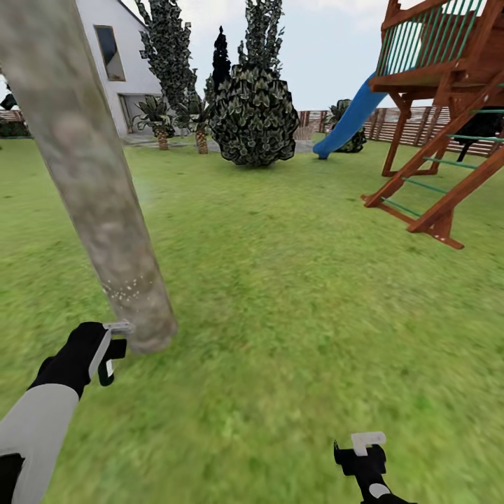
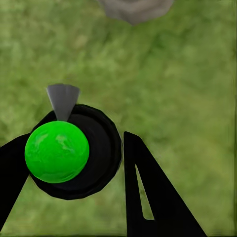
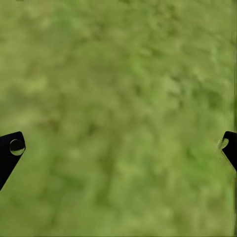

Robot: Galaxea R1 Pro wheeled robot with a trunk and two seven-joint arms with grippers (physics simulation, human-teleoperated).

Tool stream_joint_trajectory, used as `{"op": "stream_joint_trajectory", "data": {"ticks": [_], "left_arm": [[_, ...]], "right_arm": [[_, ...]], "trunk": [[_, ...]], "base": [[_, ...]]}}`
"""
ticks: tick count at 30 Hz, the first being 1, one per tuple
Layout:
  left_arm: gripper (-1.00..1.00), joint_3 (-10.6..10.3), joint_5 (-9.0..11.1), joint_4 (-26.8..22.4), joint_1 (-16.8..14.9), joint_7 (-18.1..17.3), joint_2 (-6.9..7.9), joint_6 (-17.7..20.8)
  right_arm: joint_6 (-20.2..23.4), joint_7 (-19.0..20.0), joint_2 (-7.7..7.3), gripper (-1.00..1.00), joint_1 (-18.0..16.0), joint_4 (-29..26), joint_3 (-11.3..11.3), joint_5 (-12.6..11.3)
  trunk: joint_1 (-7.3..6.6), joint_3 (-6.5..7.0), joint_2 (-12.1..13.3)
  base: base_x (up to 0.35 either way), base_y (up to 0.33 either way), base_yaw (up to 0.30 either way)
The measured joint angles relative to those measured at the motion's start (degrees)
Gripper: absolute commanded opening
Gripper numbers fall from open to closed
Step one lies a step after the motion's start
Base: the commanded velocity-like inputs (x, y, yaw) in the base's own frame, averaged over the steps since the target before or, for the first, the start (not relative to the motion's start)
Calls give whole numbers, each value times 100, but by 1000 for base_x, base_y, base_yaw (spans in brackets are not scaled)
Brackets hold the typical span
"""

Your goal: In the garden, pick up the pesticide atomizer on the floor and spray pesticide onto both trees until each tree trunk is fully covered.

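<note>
One pale trunk [image 1: 91, 175] rises just beyond the left gripper [image 1: 112, 350], which clasps one atomizer [image 2: 74, 150] with a single green ball on it; the right gripper [image 1: 358, 451], fingers spread wide, makes two grippers over one lawn [image 1: 280, 280]. Far ahead of both stand one round bush [image 1: 253, 115], two short palms [image 1: 159, 119], one white house [image 1: 112, 56], one wooden play tower [image 1: 448, 84] and one blue slide [image 1: 350, 115].

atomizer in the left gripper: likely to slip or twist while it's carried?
Probably rigid: the atomizer looks like hard plastic, green ball on a black round body. The round, glossy shape could rotate between the left gripper's fingers. Likely light, since the arm holds it out near the trunk.
</note>
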Motion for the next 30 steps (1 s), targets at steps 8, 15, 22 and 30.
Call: {"op": "stream_joint_trajectory", "data": {"ticks": [8, 15, 22, 30], "left_arm": [[-100, 2, -11, 15, 100, 10, -18, -4], [-100, 2, 0, 6, 104, 8, -39, -9], [-100, 36, -6, 170, 327, 8, 12, -95], [-100, 58, 15, 167, 357, 107, -49, -311]], "right_arm": [[0, 0, -1, 100, 0, 1, 0, 0], [0, 1, 4, 100, -1, 2, 0, 0], [0, 1, 9, 100, -2, 2, 0, 1], [0, 0, 1, 100, 0, 0, 0, -7]], "trunk": [[0, 0, 0], [1, 0, 0], [1, 0, 0], [0, 0, 0]], "base": [[209, -209, 1], [148, -247, 142], [133, -256, 276], [231, -204, 142]]}}
